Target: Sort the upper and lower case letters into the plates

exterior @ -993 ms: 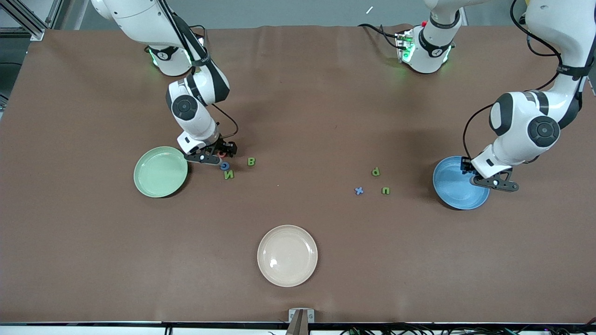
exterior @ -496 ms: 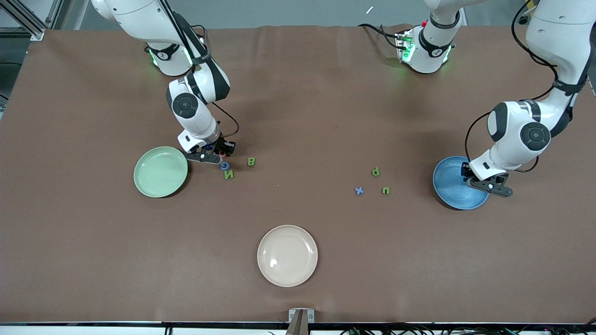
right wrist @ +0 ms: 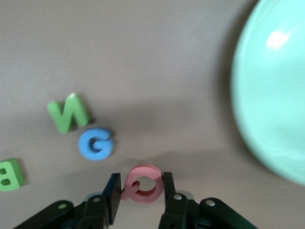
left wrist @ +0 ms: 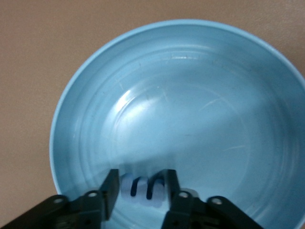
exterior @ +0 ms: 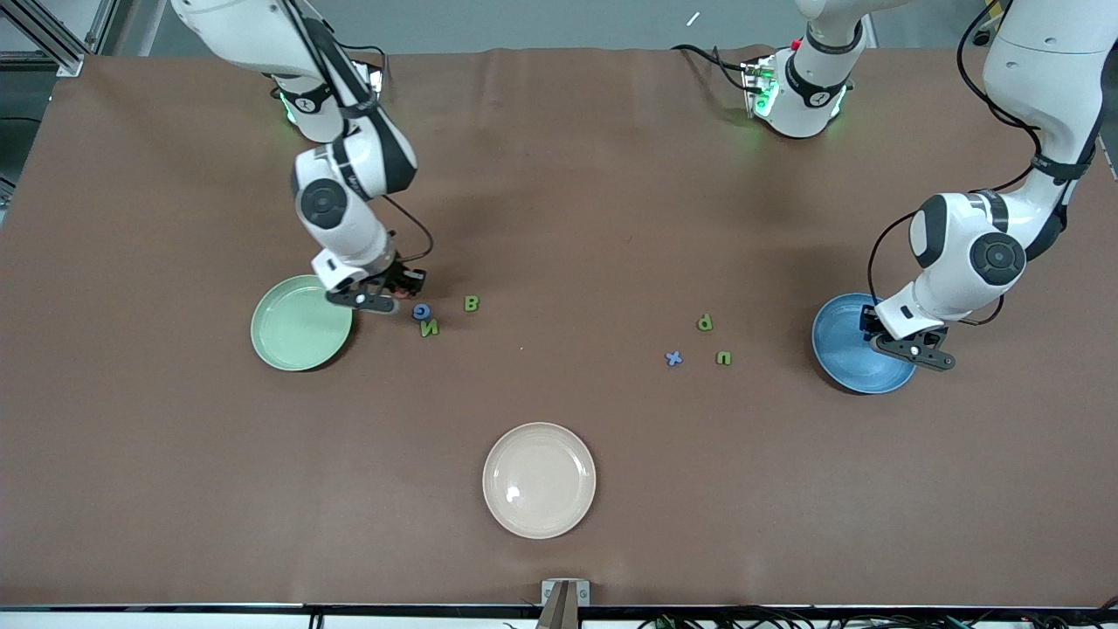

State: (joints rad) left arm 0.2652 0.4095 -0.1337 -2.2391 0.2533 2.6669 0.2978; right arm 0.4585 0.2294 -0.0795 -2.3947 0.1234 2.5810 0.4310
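While right gripper point(right wrist: 139, 191) pinches pink Q point(right wrist: 141, 182), now shifted toward green plate point(exterior: 301, 322); left gripper point(left wrist: 141, 191) spreading, blue m point(left wrist: 143, 187) released into blue plate point(left wrist: 200, 95). One lowercase sorted.

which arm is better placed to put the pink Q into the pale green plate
Right. The right gripper is already shut on the pink Q, beside the pale green plate. The left gripper is over the blue plate.

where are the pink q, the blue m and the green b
pink Q point(right wrist: 143, 183), right wrist view, on its ring between the right gripper's fingers
blue m point(left wrist: 143, 187), left wrist view, on its middle arch, over the blue plate
green B point(exterior: 472, 303), front view, on the letter's centre
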